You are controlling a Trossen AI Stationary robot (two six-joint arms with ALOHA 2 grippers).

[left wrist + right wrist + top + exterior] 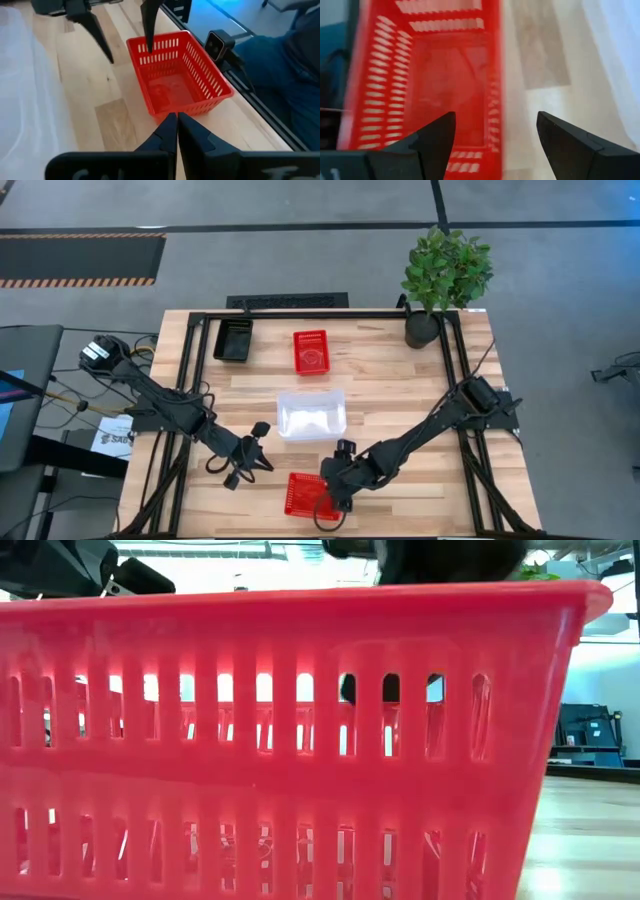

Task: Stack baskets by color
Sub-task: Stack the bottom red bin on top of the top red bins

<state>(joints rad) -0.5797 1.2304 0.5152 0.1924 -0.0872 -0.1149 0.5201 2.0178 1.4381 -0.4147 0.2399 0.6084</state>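
A red perforated basket (pixel 307 493) is seen at the near edge of the wooden table (pixel 400 380), filling almost the whole low view (pixel 290 740) with its slotted wall. The right pincer (pixel 330 495) is held over this basket's right wall, its fingers (pixel 435 135) spread wide, with one finger seen over the basket's inside and the other over bare wood beside it; whether the wall is touched cannot be told. In the left wrist view the same basket (pixel 177 75) is shown upright with the right arm's two dark fingers at its far end, one at the wall and one outside it. The left pincer (pixel 262 463) is held just left of the basket, apart from it, its fingers (pixel 172 132) pressed together on nothing. A clear basket (pixel 311 413) is set near the table's middle, between the two arms. Farther back a second red basket (pixel 310 351) and a black basket (pixel 233 340) are placed side by side, well apart. A potted green plant (pixel 440 275) is stood at the far right corner.
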